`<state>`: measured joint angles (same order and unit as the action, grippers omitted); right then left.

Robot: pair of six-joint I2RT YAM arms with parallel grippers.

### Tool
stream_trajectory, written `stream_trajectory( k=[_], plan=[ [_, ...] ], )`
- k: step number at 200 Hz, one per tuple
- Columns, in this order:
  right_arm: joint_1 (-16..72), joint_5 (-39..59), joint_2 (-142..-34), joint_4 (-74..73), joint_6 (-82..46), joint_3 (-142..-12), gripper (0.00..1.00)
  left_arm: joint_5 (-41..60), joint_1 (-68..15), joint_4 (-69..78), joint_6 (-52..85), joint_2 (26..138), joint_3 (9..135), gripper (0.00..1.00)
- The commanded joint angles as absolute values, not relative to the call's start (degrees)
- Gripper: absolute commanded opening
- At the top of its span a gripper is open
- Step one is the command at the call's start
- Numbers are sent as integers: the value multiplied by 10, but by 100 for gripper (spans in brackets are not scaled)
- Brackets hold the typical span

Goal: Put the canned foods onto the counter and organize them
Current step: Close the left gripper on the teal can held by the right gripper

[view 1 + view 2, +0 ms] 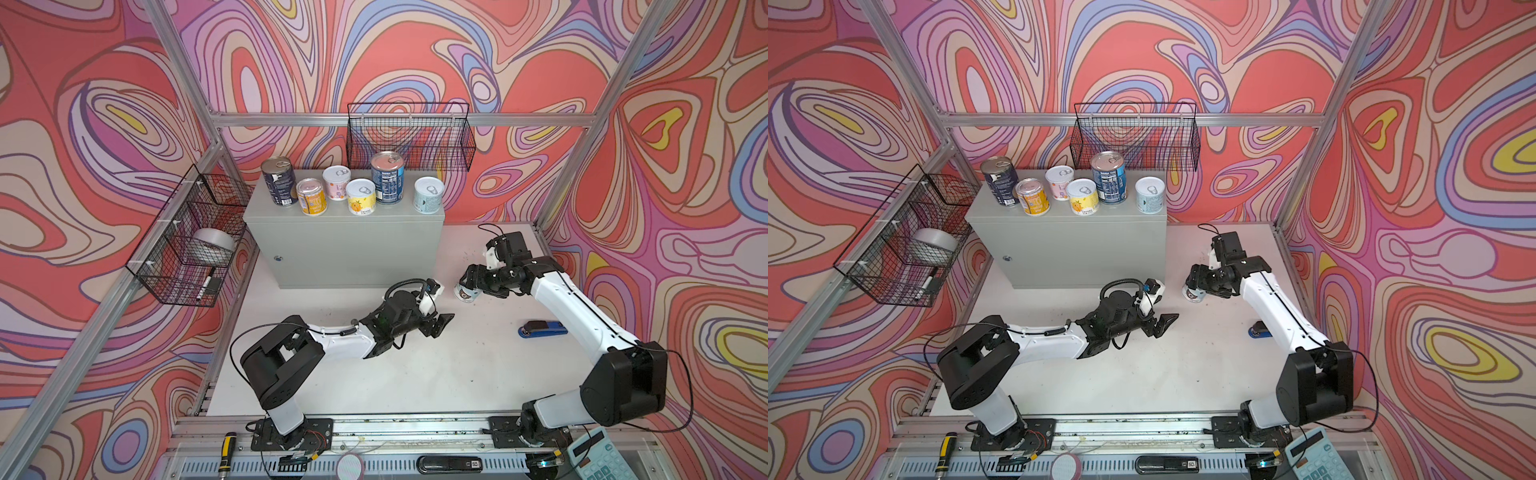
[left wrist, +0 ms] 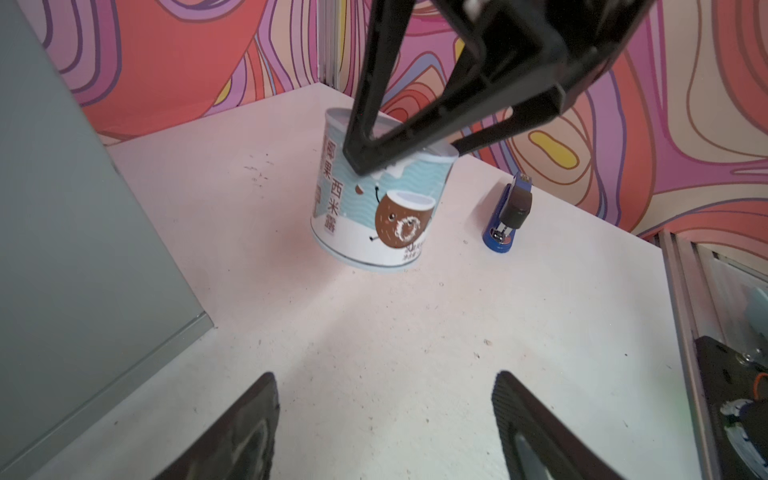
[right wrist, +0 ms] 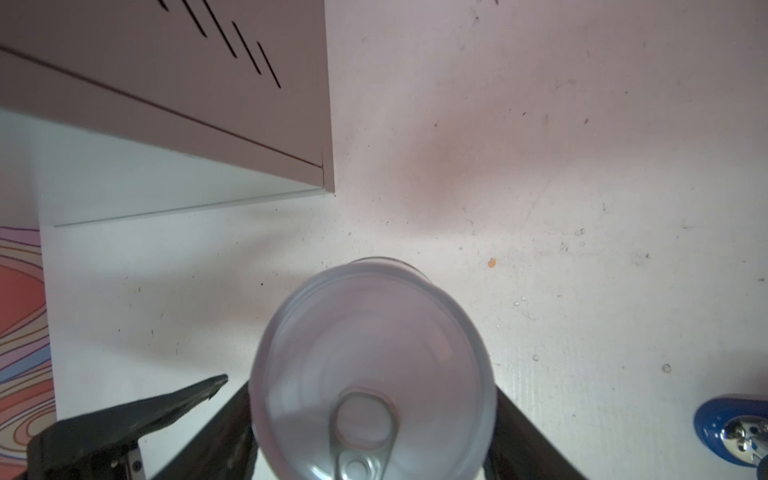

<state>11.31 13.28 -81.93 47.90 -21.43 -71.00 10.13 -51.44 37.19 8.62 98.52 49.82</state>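
Right gripper clamped on the white can, whose top it hides in both top views (pull-tab visible only in the right wrist view); the can is beside the counter's right front corner. Six cans stand atop. Left gripper, jaws apart, over bare table.
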Motion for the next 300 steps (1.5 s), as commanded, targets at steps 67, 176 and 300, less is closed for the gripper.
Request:
stream_trajectory(
  k=[67, 176, 300],
  plan=[
    [112, 186, -743, 528, -174, -707, 39, 164, -533, 412, 71, 1046, 582, 81],
    [111, 198, -732, 576, -142, -727, 38, 208, -533, 430, 46, 1090, 630, 80],
    [111, 261, -746, 582, -133, -742, 38, 274, -533, 442, 39, 1110, 651, 80]
  ],
)
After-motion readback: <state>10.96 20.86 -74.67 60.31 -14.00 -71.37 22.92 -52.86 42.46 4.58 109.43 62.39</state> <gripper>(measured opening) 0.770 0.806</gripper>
